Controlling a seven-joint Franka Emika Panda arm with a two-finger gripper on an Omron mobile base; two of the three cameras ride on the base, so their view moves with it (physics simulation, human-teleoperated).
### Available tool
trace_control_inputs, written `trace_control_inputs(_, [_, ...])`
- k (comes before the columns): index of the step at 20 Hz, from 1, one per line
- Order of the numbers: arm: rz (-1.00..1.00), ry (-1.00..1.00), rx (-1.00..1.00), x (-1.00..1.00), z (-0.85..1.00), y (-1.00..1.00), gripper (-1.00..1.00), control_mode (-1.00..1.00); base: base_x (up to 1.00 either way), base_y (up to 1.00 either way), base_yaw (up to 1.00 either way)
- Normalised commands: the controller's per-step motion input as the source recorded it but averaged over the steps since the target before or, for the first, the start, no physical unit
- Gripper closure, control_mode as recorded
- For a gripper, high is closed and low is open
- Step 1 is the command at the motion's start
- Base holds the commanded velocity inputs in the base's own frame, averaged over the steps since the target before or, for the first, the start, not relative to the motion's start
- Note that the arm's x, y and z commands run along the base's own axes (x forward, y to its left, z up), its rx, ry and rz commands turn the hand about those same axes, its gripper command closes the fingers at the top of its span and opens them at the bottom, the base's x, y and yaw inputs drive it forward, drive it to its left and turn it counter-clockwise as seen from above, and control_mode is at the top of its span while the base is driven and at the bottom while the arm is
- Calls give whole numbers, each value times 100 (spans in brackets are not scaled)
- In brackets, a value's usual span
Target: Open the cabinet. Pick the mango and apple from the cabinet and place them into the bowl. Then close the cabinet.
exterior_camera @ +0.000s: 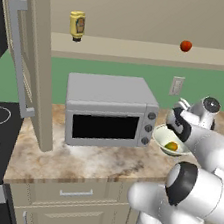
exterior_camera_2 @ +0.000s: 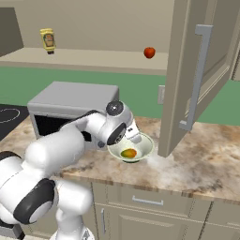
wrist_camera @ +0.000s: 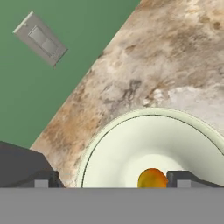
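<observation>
Dark fingertips [wrist_camera: 41,180] rise at the bottom edge of the hand view, one at lower left and one at lower right, standing wide apart with nothing between them; the gripper [wrist_camera: 113,181] is open and holds nothing. Between and just beyond the tips lies the mango [wrist_camera: 151,178], resting in the pale bowl [wrist_camera: 131,144] that takes up the lower right of that view. Above the bowl runs the mottled stone counter [wrist_camera: 166,57], and a wall outlet [wrist_camera: 40,38] sits on the green wall at upper left.

From the left base view, going left to right: an open cabinet [exterior_camera: 26,51] door with a long silver handle hangs at the left edge, a yellow bottle [exterior_camera: 77,25] stands on the shelf at upper left, the grey microwave [exterior_camera: 109,111] sits at centre, and the apple [exterior_camera: 186,45] rests on the shelf at upper right, well apart from the bottle. The bowl sits just right of the microwave, with the mango inside.

From the right base view, the gripper [exterior_camera_2: 133,135] hangs over the bowl's far rim.
</observation>
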Motion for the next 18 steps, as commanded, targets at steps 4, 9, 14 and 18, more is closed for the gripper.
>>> trace_control_inputs(4, [0,-4,-4,-45,91,0,-100,-100,0,0,0])
trace_control_inputs(9, [0,-2,-10,-45,82,0,-100,-100,0,0,0])
trace_control_inputs(14, [0,-2,-13,-38,74,0,-100,-100,0,0,0])
trace_control_inputs(18, [0,-8,-14,-45,73,0,-100,-100,0,0,0])
